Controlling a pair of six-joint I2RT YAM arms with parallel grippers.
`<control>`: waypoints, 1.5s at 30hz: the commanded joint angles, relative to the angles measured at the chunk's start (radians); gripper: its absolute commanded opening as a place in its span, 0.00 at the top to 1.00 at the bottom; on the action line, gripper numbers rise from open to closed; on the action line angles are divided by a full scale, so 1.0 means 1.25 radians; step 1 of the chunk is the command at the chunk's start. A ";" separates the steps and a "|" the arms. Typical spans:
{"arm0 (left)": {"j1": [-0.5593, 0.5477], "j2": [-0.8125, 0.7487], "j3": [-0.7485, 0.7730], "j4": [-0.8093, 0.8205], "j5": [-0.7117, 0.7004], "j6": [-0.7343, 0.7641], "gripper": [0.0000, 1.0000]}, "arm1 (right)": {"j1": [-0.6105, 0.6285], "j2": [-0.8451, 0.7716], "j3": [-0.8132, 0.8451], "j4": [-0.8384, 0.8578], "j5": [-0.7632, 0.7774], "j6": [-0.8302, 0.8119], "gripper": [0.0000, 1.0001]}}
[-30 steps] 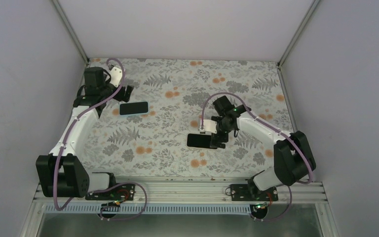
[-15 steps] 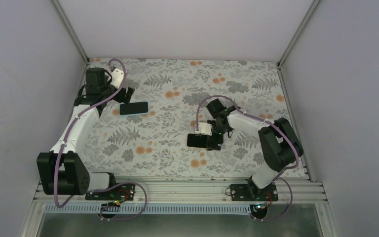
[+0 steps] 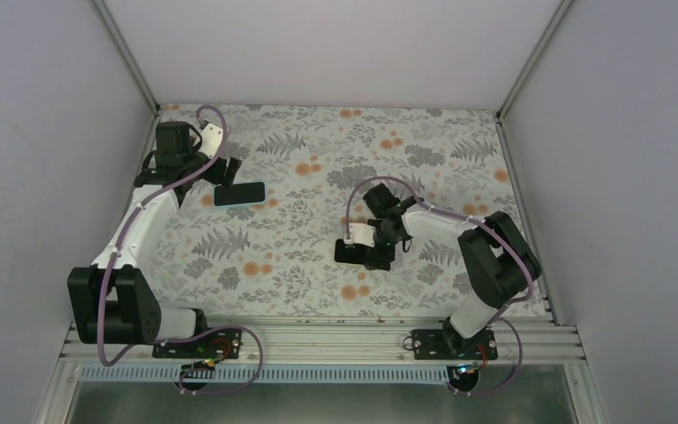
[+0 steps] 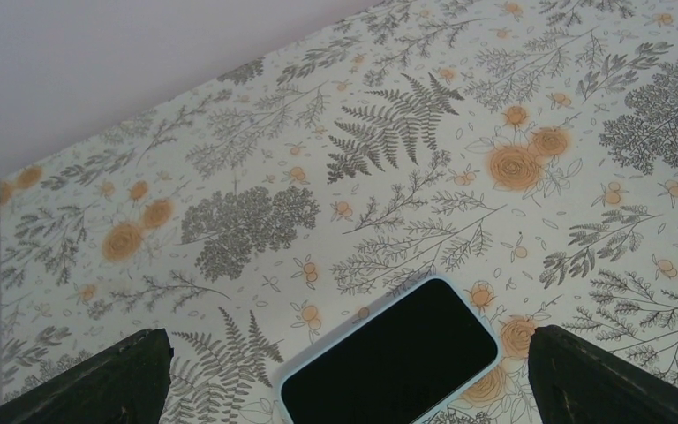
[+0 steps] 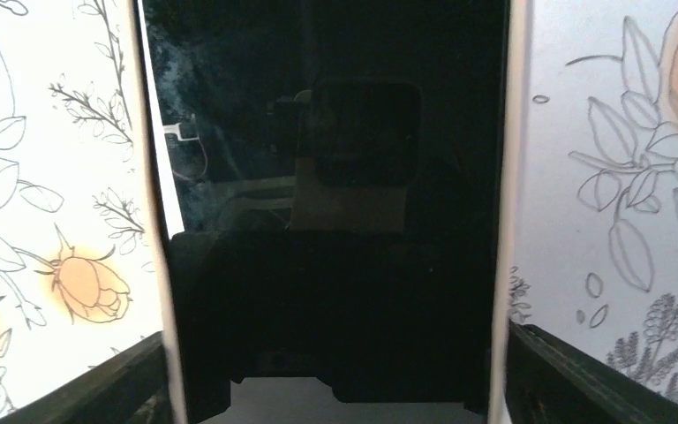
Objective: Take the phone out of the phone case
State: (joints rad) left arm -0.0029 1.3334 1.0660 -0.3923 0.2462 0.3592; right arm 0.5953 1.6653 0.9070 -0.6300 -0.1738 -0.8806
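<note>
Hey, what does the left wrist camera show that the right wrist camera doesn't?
Only the left wrist: a pale blue phone case with a dark face, lying flat, and the white back wall. Only the right wrist: a glossy dark screen with pale side edges, close up and filling the frame. Both: the floral table cover, and the left gripper or right gripper spread wide at the bottom corners.

Cased phone (image 3: 239, 193) lies left of second phone (image 3: 353, 252).

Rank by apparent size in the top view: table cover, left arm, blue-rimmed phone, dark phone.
Table cover
left arm
then blue-rimmed phone and dark phone, unranked: similar, the dark one partly under the right gripper
</note>
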 commanded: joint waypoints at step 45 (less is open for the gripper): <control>-0.208 0.611 0.499 -0.586 0.638 0.180 0.02 | 0.131 -0.012 0.189 0.300 0.256 0.074 0.43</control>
State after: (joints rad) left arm -0.2619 2.0972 1.6699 -1.1400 0.9977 0.6075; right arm 0.7254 1.6314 1.0973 -0.3283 0.0864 -0.8089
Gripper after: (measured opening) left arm 0.999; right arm 0.754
